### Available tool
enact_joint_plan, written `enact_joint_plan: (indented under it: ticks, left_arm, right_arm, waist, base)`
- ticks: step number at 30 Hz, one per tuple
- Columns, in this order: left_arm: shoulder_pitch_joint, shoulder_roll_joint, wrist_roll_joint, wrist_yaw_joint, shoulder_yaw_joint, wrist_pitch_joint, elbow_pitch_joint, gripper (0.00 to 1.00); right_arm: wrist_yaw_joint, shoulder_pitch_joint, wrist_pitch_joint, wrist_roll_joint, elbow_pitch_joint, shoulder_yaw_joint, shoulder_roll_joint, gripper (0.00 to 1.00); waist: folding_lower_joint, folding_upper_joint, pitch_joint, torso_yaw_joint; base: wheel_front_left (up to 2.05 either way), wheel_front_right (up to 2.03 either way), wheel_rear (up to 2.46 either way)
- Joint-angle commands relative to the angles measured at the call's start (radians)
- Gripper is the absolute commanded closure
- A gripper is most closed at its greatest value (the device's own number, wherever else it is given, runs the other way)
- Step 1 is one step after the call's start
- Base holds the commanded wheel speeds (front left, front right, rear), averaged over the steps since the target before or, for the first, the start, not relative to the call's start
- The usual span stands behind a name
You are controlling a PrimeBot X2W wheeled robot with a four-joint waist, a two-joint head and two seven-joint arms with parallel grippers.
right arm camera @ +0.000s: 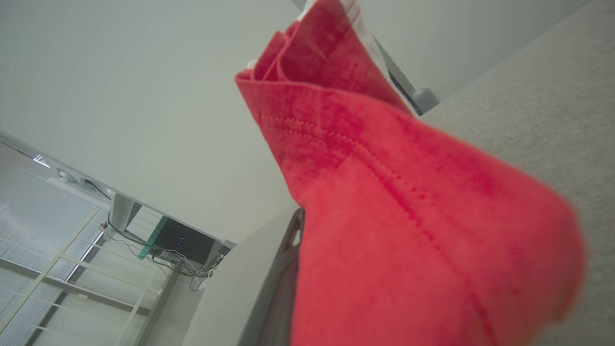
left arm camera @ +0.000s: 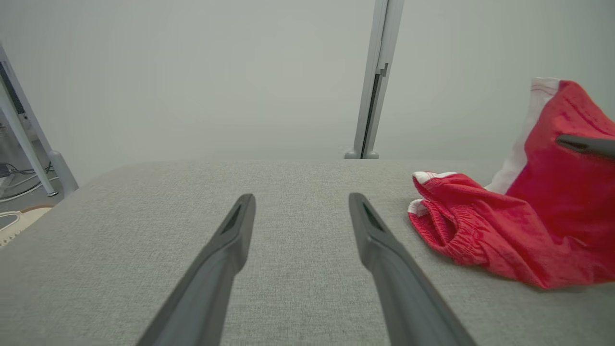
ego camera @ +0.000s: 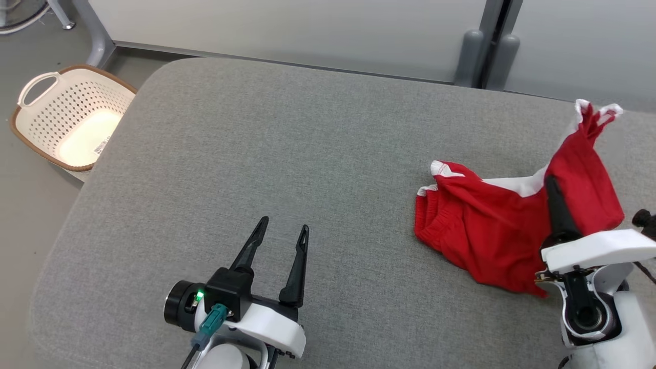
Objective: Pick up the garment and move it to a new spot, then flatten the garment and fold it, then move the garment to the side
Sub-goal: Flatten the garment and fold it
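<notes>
A red garment [ego camera: 492, 225] with white trim lies crumpled at the right of the grey padded table [ego camera: 287, 133]. One part of it is pulled up into a peak with white edges. My right gripper [ego camera: 558, 189] is shut on that raised part; one dark finger [ego camera: 557, 205] shows against the cloth and the other is hidden behind it. In the right wrist view the red cloth [right arm camera: 408, 216] drapes over my fingers. My left gripper [ego camera: 284, 225] hovers open over bare table, well left of the garment [left arm camera: 504, 235], nothing between its fingers [left arm camera: 230, 240].
A white perforated laundry basket [ego camera: 66, 118] with a brown rim stands on the floor past the table's left edge. A pale partition wall with a grey post [ego camera: 484, 56] runs behind the table. Bare grey padding spreads across the middle and left.
</notes>
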Motion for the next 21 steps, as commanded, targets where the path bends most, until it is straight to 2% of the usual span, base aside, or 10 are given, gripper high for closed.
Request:
enact_joint_plan:
  ticks: [1, 10, 11, 12, 13, 21]
  left_arm:
    - [0.009, 0.004, 0.005, -0.003, 0.008, -0.002, 0.001, 0.0]
    - [0.045, 0.004, 0.001, -0.013, 0.016, -0.002, 0.006, 0.0]
    - [0.048, 0.004, 0.0, -0.013, 0.016, -0.002, 0.006, 0.0]
    - [0.051, 0.004, -0.002, -0.012, 0.015, -0.002, 0.005, 0.0]
    - [0.053, 0.004, -0.004, -0.011, 0.015, -0.001, 0.004, 0.0]
    - [0.046, 0.004, -0.015, -0.003, 0.007, -0.002, -0.003, 0.0]
  right_arm:
    - [0.0, 0.013, -0.009, 0.013, -0.009, 0.018, -0.008, 1.0]
    - [0.0, 0.045, -0.056, 0.043, 0.022, 0.204, -0.053, 1.0]
    - [0.0, 0.043, -0.056, 0.044, 0.025, 0.225, -0.057, 0.82]
    - [0.0, 0.04, -0.061, 0.047, 0.031, 0.243, -0.062, 0.32]
    - [0.0, 0.036, -0.062, 0.051, 0.038, 0.263, -0.064, 0.0]
    - [0.0, -0.003, -0.079, 0.005, 0.117, 0.421, -0.088, 0.0]
  waist:
    - [0.0, -0.0001, -0.013, 0.013]
    - [0.0, -0.0001, -0.047, 0.062]
    - [0.0, -0.0001, -0.049, 0.067]
    - [0.0, -0.0001, -0.049, 0.072]
    - [0.0, -0.0001, -0.05, 0.076]
    - [0.0, -0.0001, -0.035, 0.101]
  base:
    - [0.0, 0.0, 0.0]
    - [0.0, 0.0, 0.0]
    - [0.0, 0.0, 0.0]
    - [0.0, 0.0, 0.0]
    - [0.0, 0.0, 0.0]
    - [0.0, 0.0, 0.0]
